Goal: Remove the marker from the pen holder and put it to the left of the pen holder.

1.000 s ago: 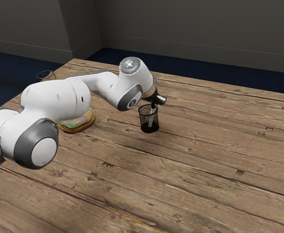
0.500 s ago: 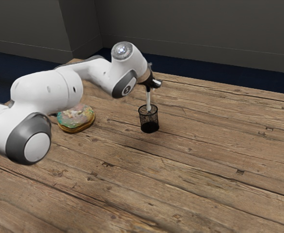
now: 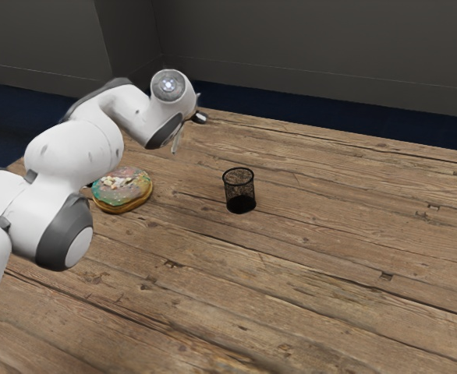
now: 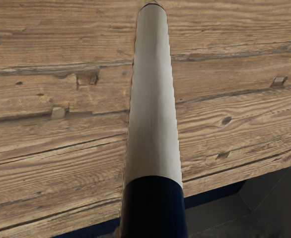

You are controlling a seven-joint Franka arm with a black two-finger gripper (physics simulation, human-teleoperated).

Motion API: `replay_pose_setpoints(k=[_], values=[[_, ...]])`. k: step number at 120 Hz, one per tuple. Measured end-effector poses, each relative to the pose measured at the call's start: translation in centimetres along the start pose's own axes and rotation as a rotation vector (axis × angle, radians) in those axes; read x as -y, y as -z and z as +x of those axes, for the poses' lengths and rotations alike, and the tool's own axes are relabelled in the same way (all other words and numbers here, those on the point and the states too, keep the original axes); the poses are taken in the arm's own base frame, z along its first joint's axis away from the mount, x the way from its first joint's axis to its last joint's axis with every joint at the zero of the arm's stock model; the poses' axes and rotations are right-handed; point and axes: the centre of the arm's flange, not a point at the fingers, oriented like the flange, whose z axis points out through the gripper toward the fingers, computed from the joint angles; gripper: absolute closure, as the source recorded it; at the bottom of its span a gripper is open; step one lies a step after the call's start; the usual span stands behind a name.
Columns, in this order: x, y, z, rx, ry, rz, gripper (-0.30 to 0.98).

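My gripper (image 3: 183, 131) is in the air toward the table's far edge in the exterior view, up and to the left of the pen holder (image 3: 239, 192). The marker (image 3: 176, 142) hangs from it, slightly tilted, its lower end above the table. In the wrist view the marker (image 4: 153, 94) shows a long pale silver barrel and a dark part close to the hand. The fingers are largely hidden by the hand, but the marker is carried between them. The black mesh pen holder stands upright, apart from the gripper.
A round pastry-like thing with coloured topping (image 3: 122, 189) lies on the wooden table (image 3: 314, 249), below the arm and to the exterior view's left of the pen holder. Grey walls stand beyond the table's far edge.
The marker has come up out of the pen holder in my gripper and has moved toward the exterior view's left. The pen holder has stayed where it was.
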Motion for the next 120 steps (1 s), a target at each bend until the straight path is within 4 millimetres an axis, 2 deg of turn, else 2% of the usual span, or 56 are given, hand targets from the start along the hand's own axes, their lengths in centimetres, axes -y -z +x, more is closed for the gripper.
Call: replay_pose_setpoints(k=[18, 41, 61, 75, 81, 86, 93, 98, 103, 106, 108, 113, 117, 120], values=[[1.5, -3.1, 2.7, -0.001, -0.043, -0.008, 0.76], [2.5, -4.6, 4.2, 0.001, -0.062, -0.001, 0.76], [2.0, -4.5, 4.2, 0.006, -0.055, -0.001, 0.41], [1.5, -3.2, 2.9, 0.028, -0.04, 0.003, 0.24], [0.1, -0.6, 0.7, 0.047, 0.009, 0.011, 0.19], [-1.3, 3.6, -2.2, 0.046, 0.078, 0.028, 0.15], [-4.3, 12.5, -7.3, 0.003, 0.215, 0.075, 0.12], [-8.3, 20.5, -10.3, -0.059, 0.368, 0.109, 0.1], [-12.9, 27.2, -11.1, -0.157, 0.552, 0.147, 0.08], [-15.0, 30.1, -10.8, -0.232, 0.656, 0.159, 0.07], [-15.8, 31.7, -10.4, -0.282, 0.714, 0.166, 0.06], [-15.8, 34.3, -9.4, -0.413, 0.831, 0.177, 0.05], [-12.8, 33.0, -7.5, -0.557, 0.881, 0.173, 0.05], [-9.5, 31.0, -4.9, -0.684, 0.897, 0.159, 0.04]])
